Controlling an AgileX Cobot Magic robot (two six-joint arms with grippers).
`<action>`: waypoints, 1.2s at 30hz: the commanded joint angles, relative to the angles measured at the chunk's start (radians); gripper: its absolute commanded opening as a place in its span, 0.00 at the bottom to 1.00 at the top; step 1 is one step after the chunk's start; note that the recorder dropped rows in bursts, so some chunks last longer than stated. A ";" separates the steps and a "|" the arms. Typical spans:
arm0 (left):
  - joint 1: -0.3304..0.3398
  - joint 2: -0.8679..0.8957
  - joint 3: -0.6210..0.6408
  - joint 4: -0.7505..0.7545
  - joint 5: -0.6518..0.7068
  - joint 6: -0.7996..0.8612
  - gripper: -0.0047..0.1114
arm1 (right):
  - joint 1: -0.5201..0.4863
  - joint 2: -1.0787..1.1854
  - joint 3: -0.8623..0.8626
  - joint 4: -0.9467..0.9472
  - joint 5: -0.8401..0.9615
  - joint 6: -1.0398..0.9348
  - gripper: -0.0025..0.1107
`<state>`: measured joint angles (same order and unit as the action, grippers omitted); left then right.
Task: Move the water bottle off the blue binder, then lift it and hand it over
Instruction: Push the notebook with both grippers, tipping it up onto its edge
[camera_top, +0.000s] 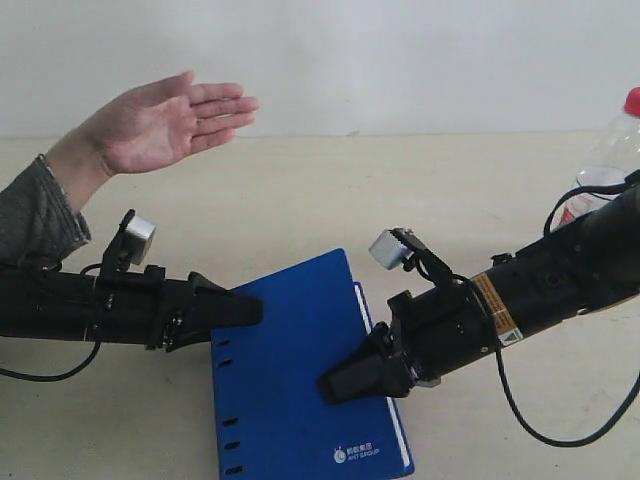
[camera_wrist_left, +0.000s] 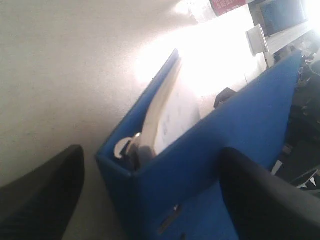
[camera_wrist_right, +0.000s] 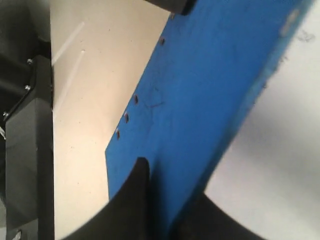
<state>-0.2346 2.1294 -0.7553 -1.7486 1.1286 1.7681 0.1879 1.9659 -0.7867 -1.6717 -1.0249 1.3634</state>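
Note:
The blue binder (camera_top: 290, 370) is held tilted up off the table with its logo corner toward the front. The water bottle (camera_top: 610, 160), clear with a red cap, stands off the binder at the far right, partly hidden behind my right arm. My right gripper (camera_top: 340, 385) is shut on the binder's cover at its right edge; the right wrist view shows the blue binder (camera_wrist_right: 200, 90) pinched in my right gripper (camera_wrist_right: 172, 185). My left gripper (camera_top: 245, 310) is open at the binder's top left corner. In the left wrist view that gripper (camera_wrist_left: 150, 200) straddles a corner of the binder (camera_wrist_left: 250, 125).
A person's open hand (camera_top: 165, 125), palm up, is held above the table at the back left, with a grey sleeve behind it. White pages (camera_wrist_left: 170, 120) show inside the binder. Cables trail from both arms onto the beige table (camera_top: 330, 190).

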 joint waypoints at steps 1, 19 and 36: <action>-0.006 0.000 -0.001 0.004 -0.050 -0.002 0.63 | -0.053 -0.002 -0.004 0.020 0.012 -0.062 0.02; -0.011 0.000 -0.019 0.004 0.092 0.022 0.62 | -0.106 -0.003 -0.004 0.090 -0.196 -0.094 0.02; -0.230 0.000 -0.129 0.004 0.092 0.012 0.61 | -0.106 -0.002 -0.004 0.060 0.021 0.067 0.02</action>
<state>-0.4060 2.1340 -0.8544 -1.7591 1.1473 1.7804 0.0802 1.9675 -0.7867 -1.6195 -1.0592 1.4388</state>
